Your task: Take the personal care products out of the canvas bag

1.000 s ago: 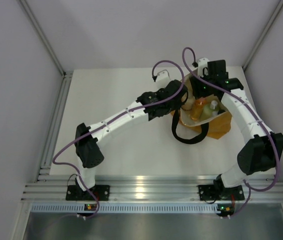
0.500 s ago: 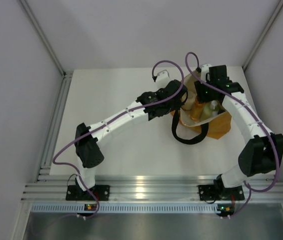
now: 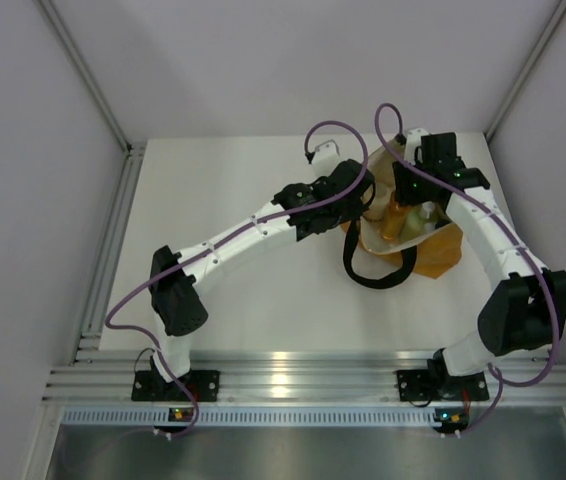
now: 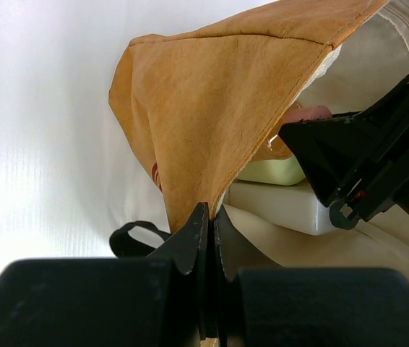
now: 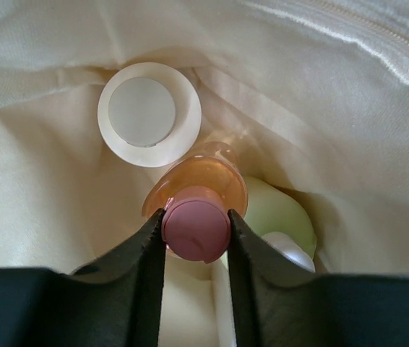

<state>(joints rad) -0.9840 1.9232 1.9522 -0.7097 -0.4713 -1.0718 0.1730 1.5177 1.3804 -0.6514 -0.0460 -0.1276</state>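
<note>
The mustard-orange canvas bag (image 3: 433, 255) lies open at the back right of the table, its cream lining (image 5: 334, 87) showing. My left gripper (image 4: 212, 217) is shut on the bag's rim (image 4: 219, 101) and holds it up. Inside, my right gripper (image 5: 196, 217) is shut on the pink cap (image 5: 196, 233) of the orange bottle (image 5: 204, 181), which stands upright. A cream round jar (image 5: 149, 114) sits just beyond it. To its right is a pale green bottle (image 5: 280, 213). A white squarish bottle (image 4: 277, 206) lies below that one.
The bag's black loop handle (image 3: 373, 272) trails onto the table toward the arms. The right gripper's black body (image 4: 363, 159) covers part of the bag's mouth in the left wrist view. White table (image 3: 233, 290) stretches to the left, with walls close around it.
My right gripper has sunk deeper into the bag and its fingers have closed onto the pink cap. The left arm has kept still, holding the rim.
</note>
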